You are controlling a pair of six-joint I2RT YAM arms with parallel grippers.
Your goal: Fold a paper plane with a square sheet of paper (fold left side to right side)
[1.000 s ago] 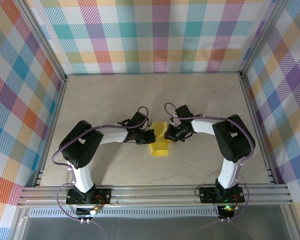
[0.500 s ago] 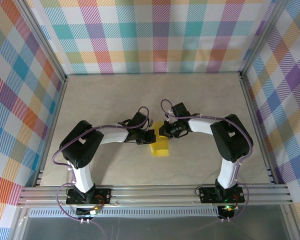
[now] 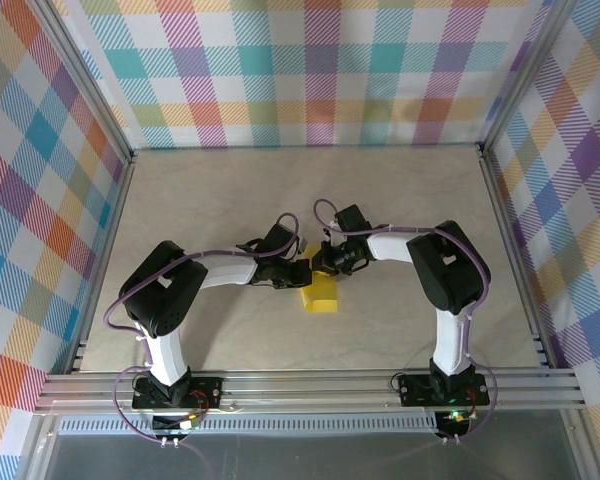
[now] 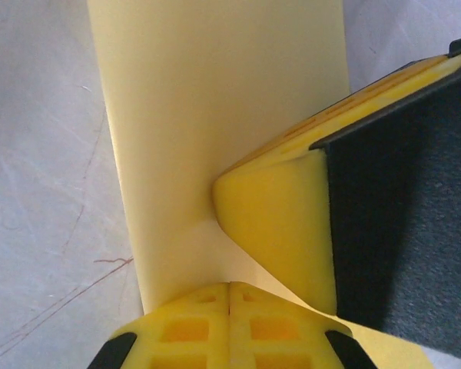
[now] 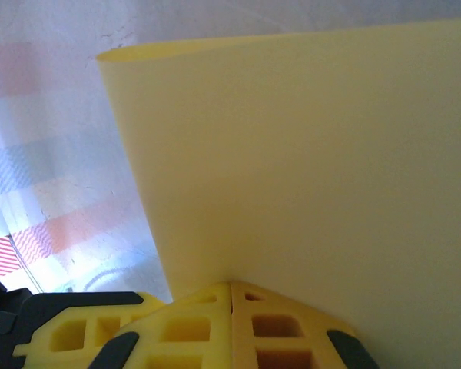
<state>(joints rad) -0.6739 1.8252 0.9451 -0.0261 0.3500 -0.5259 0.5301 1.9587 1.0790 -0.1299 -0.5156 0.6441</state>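
The square sheet of paper [image 3: 322,296] is bright yellow and lies partly folded at mid-table between the two arms. My right gripper [image 3: 327,262] is shut on one edge of it. In the right wrist view the sheet [image 5: 307,154] rises as a broad flap from the closed fingertips [image 5: 230,286]. My left gripper [image 3: 302,273] is shut, its tips [image 4: 230,288] resting on the paper strip [image 4: 215,92]. A finger of the right gripper [image 4: 276,223] stands just beyond those tips, over the same strip.
Beige tabletop [image 3: 220,190] stretches open behind and to both sides of the paper. Plaid walls [image 3: 310,70] close in the back and sides. An aluminium rail [image 3: 310,385] runs along the near edge by the arm bases.
The right gripper has moved left with the raised paper flap, closing the gap to the left gripper. The left arm has stayed in place.
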